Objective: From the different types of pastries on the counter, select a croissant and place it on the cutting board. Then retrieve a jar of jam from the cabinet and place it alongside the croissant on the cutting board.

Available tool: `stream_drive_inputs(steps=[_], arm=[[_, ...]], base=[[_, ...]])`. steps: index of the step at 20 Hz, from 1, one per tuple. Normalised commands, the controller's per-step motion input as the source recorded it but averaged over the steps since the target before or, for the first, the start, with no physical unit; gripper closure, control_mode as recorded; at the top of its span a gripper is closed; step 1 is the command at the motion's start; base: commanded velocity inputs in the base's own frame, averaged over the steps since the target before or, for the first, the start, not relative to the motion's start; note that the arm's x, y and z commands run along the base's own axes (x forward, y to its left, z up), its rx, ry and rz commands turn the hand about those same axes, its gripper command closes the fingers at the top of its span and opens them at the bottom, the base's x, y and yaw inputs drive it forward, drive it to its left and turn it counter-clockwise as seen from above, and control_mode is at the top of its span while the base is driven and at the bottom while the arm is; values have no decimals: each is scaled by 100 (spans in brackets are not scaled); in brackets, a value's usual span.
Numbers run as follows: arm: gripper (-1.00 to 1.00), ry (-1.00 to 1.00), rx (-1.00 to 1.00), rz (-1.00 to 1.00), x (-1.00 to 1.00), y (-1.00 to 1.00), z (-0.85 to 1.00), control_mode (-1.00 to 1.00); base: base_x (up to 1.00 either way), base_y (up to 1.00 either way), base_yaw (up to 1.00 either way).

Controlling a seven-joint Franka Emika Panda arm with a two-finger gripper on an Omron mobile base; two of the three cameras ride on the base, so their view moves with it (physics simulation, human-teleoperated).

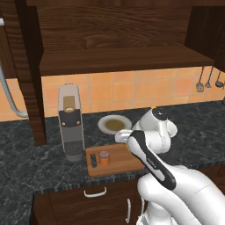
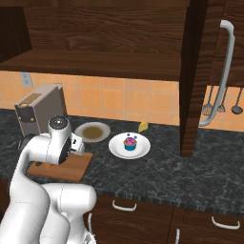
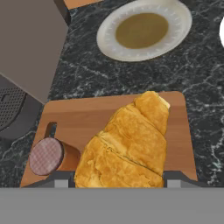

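Observation:
The golden-yellow croissant point(image 3: 131, 140) sits between the fingertips of my gripper point(image 3: 118, 179), which is shut on its sides, just over the wooden cutting board point(image 3: 87, 116). The orange-brown jar of jam point(image 3: 48, 155) stands upright on the board beside the slot handle, left of the croissant and apart from it. From the left base, the jar point(image 1: 104, 157) shows on the board point(image 1: 118, 162), with my forearm hiding the croissant. The pink-frosted cupcake point(image 2: 129, 142) sits on a white plate point(image 2: 116, 148) on the dark counter point(image 2: 157, 171). The cabinet point(image 1: 118, 39) hangs above with its shelf bare.
A tall grey coffee machine point(image 1: 70, 123) stands just left of the board. A white plate with a brown centre point(image 1: 114, 124) lies behind the board. A small yellow wedge point(image 2: 143, 127) lies by the tiled wall. Utensils point(image 1: 206, 81) hang at the far right.

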Motion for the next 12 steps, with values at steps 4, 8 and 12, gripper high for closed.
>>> stream_drive_inputs(steps=[4,8,12], arm=[[100,-7,8,2,-51,-29,0,-100],[100,1,-14,0,-32,28,-64,-100],[100,0,-12,0,-1,13,-34,-100]], base=[[0,0,0],[0,0,0],[0,0,0]])
